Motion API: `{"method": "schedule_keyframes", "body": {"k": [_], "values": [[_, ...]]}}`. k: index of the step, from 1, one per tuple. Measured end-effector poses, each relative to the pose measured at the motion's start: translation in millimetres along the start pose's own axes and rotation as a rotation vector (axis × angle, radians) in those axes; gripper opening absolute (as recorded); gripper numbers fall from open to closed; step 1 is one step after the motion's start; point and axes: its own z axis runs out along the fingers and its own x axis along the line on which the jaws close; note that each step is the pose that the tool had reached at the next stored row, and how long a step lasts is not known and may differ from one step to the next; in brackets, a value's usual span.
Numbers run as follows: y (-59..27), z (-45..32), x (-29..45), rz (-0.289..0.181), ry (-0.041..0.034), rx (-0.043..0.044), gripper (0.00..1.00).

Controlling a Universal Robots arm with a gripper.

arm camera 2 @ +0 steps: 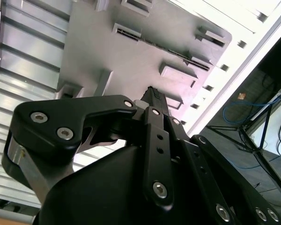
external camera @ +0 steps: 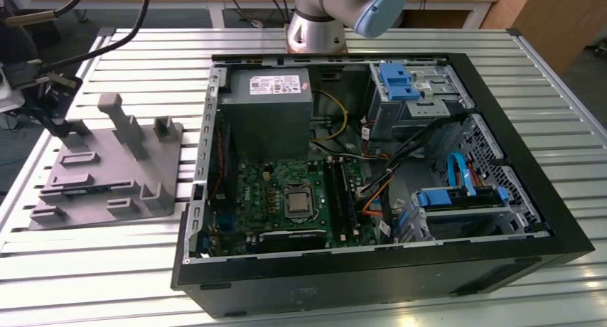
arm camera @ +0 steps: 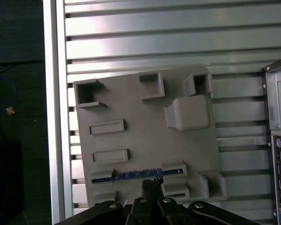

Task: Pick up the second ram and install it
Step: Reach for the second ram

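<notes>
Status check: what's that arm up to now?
Gripper over grey holder, jaws shut, empty. Second ram lying in holder slot, not gripped. No obstruction seen.

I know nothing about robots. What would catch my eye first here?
A large black computer case lies open on the ribbed metal table, its green motherboard exposed. On the exterior view's left sits a grey moulded holder block; in the first wrist view the black gripper hangs above it, close to a thin dark ram strip lying in one slot.

Silver arm (external camera: 316,25) with pale blue joint cap (external camera: 379,7), black gripper (arm camera 2: 152,93) linkage, silver screws (arm camera 2: 160,189).
</notes>
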Motion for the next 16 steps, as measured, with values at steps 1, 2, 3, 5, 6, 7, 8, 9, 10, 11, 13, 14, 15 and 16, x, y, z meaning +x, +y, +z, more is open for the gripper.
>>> {"method": "schedule_keyframes", "body": {"k": [1, 2, 3, 5, 6, 7, 8, 9, 10, 11, 13, 14, 15, 16], "values": [[-0.1, 1.0, 0.0, 0.000, 0.0000, 0.0000, 0.10], [-0.3, 2.1, 0.0, 0.000, 0.0000, 0.0000, 0.10], [-0.4, 3.3, 0.0, 0.000, -0.0001, 0.0000, 0.10], [-0.6, 5.2, 0.0, 0.000, 0.0000, 0.0000, 0.10], [-0.8, 6.2, 0.0, 0.000, -0.0001, 0.0000, 0.10], [-0.9, 7.1, 0.0, 0.000, -0.0001, -0.0001, 0.10], [-1.0, 8.1, 0.0, 0.000, 0.0000, 0.0000, 0.10], [-1.1, 9.1, 0.0, 0.000, 0.0000, 0.0000, 0.10], [-1.3, 10.2, 0.0, 0.000, 0.0000, 0.0000, 0.10], [-1.4, 11.2, 0.0, 0.000, 0.0000, 0.0000, 0.10], [-1.6, 13.2, 0.0, 0.000, 0.0000, 0.0000, 0.10], [-1.8, 14.2, 0.0, 0.000, 0.0000, 0.0000, 0.10], [-1.9, 15.3, 0.0, 0.000, -0.0001, 0.0000, 0.10], [-2.0, 16.4, 0.0, 0.000, -0.0001, 0.0000, 0.10]]}}
